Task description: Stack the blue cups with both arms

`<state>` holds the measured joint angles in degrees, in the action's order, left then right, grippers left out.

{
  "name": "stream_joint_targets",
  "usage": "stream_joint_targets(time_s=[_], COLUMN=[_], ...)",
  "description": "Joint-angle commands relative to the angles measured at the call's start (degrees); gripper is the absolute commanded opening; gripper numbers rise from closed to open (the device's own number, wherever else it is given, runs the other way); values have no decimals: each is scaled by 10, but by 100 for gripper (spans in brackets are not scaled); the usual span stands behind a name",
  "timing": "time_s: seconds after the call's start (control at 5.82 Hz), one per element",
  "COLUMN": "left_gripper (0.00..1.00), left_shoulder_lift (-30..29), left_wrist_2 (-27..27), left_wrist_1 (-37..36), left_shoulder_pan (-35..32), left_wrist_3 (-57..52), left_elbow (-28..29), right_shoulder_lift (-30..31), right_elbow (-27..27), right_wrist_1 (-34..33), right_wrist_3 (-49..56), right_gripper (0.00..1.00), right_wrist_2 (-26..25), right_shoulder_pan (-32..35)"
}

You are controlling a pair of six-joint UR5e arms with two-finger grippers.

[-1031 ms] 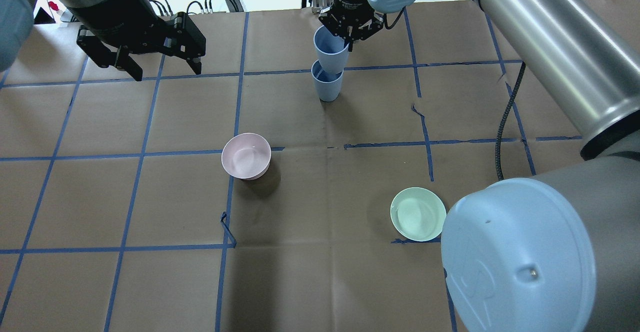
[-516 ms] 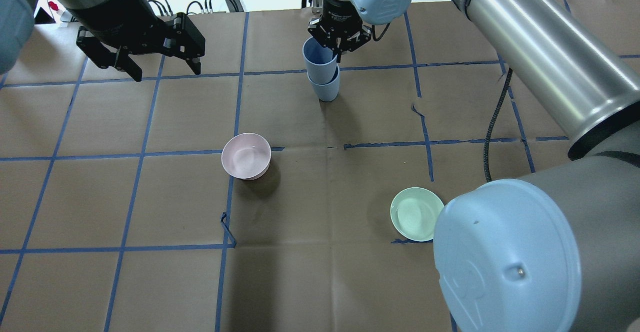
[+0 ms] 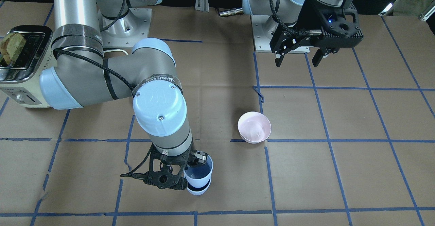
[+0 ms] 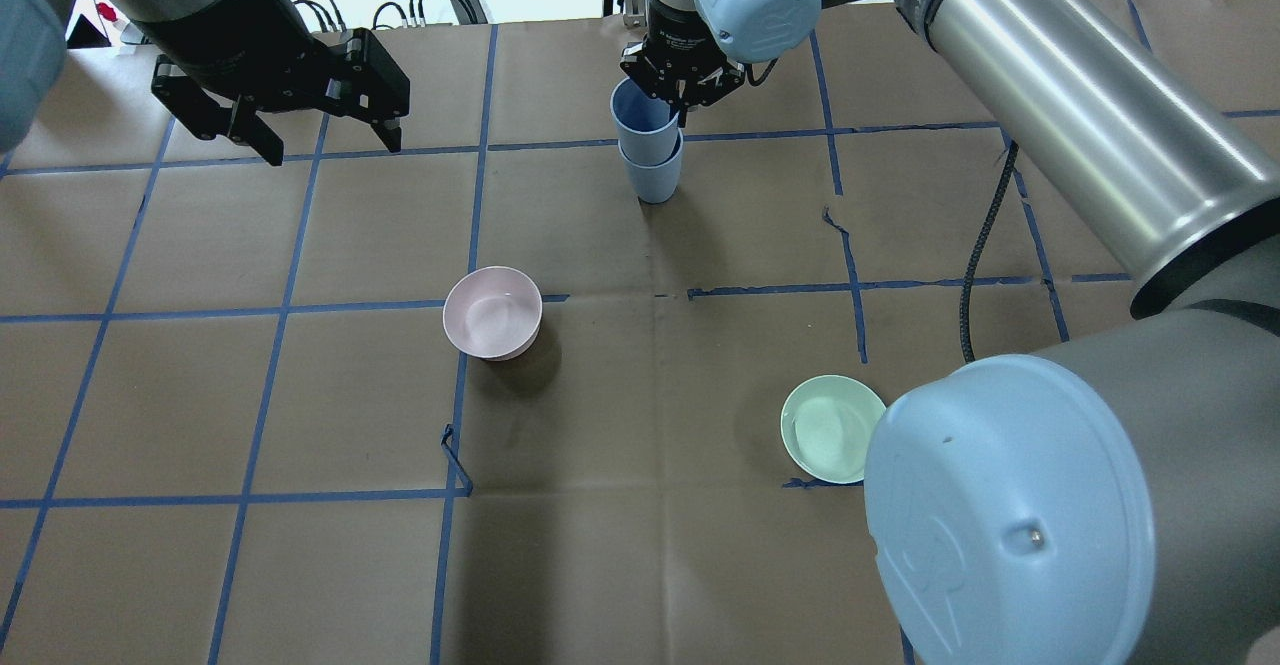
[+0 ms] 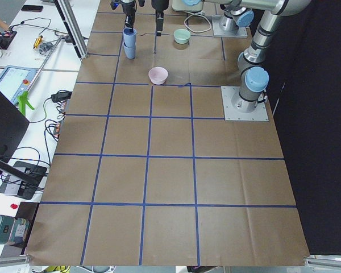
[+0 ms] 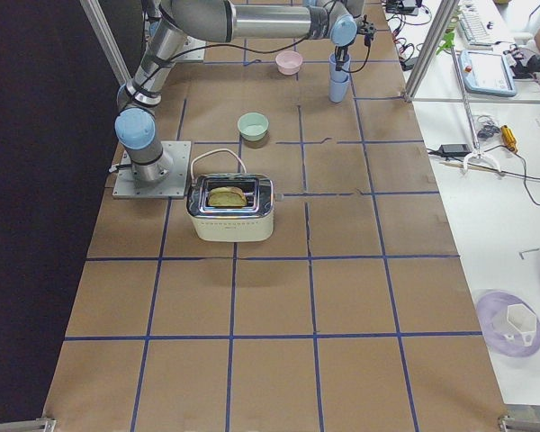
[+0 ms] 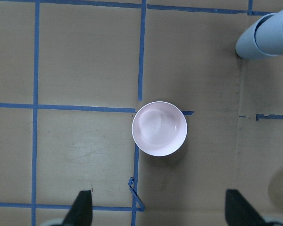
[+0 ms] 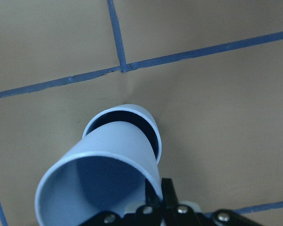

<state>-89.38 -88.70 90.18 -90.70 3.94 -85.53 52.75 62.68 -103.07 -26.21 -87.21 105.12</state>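
Observation:
Two blue cups stand at the table's far middle. The upper blue cup sits tilted inside the lower blue cup. My right gripper is shut on the upper cup's rim, as the right wrist view shows, with the upper cup inside the lower cup's rim. In the front view the upper cup rests in the lower one. My left gripper is open and empty, high at the far left, well apart from the cups.
A pale pink bowl stands mid-table, below the left wrist camera. A mint-green bowl stands beside my right arm's elbow. A toaster with bread stands near the right arm's base.
My right gripper has moved down and slightly left with the upper cup, which has gone from hovering over the lower cup to sitting inside it. The left arm has not moved.

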Motion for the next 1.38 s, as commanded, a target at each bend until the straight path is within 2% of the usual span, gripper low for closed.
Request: stream_joint_targets(time_s=[0.0,0.17,0.34,0.69,1.03,1.2], left_gripper=[99,99,99,99,99,99], left_shoulder_lift=[3,4,-1,-2,-2,1], left_wrist_2=[0,0,-1,1,1,1], left_wrist_1=[0,0,0,-1,-1,-1], left_shoulder_pan=[0,1,-1,-1,-2,-2], left_wrist_3=[0,0,-1,2,2,1], left_elbow=[-6,-5,-2,-3,-3,-3], right_shoulder_lift=[-12,-13,-12,31,121,176], right_elbow=[10,12,10,5,15,48], right_wrist_1=[-32,-31,-31,-3,129,203], right_wrist_3=[-1,3,3,32,176,219], right_gripper=[10,85,100,100,100,100], right_wrist_2=[-4,-5,-5,-2,-4,-8], right_shoulder_pan=[0,0,-4,-40,-119,-143])
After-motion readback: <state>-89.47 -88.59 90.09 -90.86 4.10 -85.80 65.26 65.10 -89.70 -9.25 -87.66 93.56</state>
